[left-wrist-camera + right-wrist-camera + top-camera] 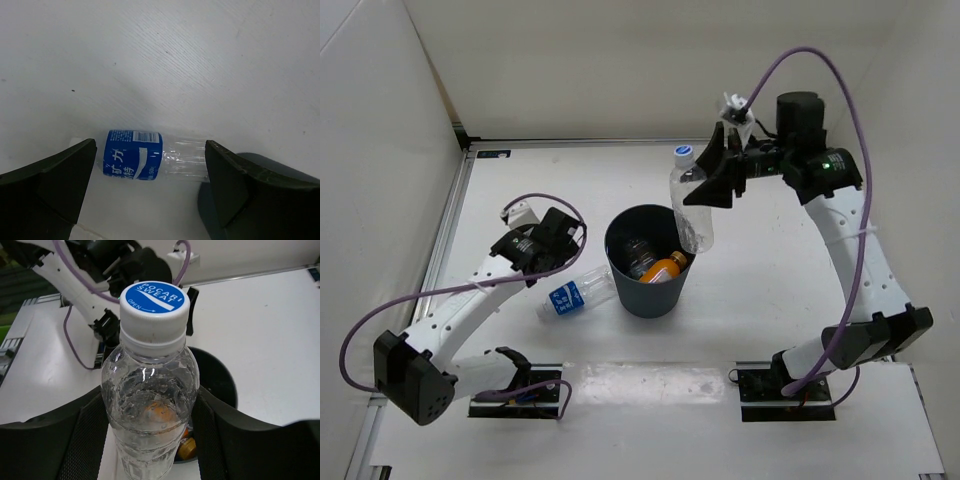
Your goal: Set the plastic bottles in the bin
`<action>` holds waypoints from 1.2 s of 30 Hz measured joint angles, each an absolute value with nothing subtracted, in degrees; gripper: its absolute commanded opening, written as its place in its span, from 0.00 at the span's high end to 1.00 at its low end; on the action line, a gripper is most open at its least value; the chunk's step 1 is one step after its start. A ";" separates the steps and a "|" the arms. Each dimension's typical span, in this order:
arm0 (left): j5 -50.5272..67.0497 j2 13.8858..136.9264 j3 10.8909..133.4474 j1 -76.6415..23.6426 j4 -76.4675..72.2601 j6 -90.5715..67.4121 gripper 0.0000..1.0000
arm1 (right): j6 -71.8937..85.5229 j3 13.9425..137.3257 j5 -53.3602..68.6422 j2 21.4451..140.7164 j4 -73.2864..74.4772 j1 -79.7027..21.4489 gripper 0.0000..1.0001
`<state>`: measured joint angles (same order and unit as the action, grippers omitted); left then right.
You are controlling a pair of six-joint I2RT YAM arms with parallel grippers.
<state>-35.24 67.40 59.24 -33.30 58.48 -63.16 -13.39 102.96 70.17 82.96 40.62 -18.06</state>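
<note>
Clear bottle [690, 205], white cap [154, 302] uppermost and slightly tilted, held over the far right rim of the bin [655, 300]. In the top view its base overlaps that rim. The right gripper [708, 185] pinches it at the body, one finger on each side.

You are at the release step for this bottle. The next move appears to call for bringing the base fully inside the rim before you part the fingers. A drop onto the rim could tip the bottle outward.

Inside the bin lie the short orange bottle [665, 268] and a clear one [638, 252]. The blue-labelled bottle [134, 161] lies on its side on the table [200, 60] just left of the bin, its base end at the bin's wall. Whether it touches the wall cannot be told.

The left gripper [150, 147] hovers over it, fingers spread wide and clear of it. The bottle's long axis runs from finger to finger, so you would likely need to turn the wrist to close across the body. Being round and light, it may roll.

Appearance: the held bottle is transparent and ribbed, shows no label, and looks empty. Its cap top is printed blue.
</note>
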 measured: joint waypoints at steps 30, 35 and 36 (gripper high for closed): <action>-20.45 72.18 56.47 -30.72 61.23 -102.26 0.00 | -11.16 99.74 60.53 87.22 26.46 -18.85 0.10; -17.28 75.46 57.49 -33.52 62.92 -105.49 0.00 | -14.63 100.12 60.53 87.11 29.63 -16.51 0.10; -16.38 76.40 57.45 -34.13 62.94 -105.95 0.00 | -15.44 100.14 60.53 87.07 30.65 -16.05 0.10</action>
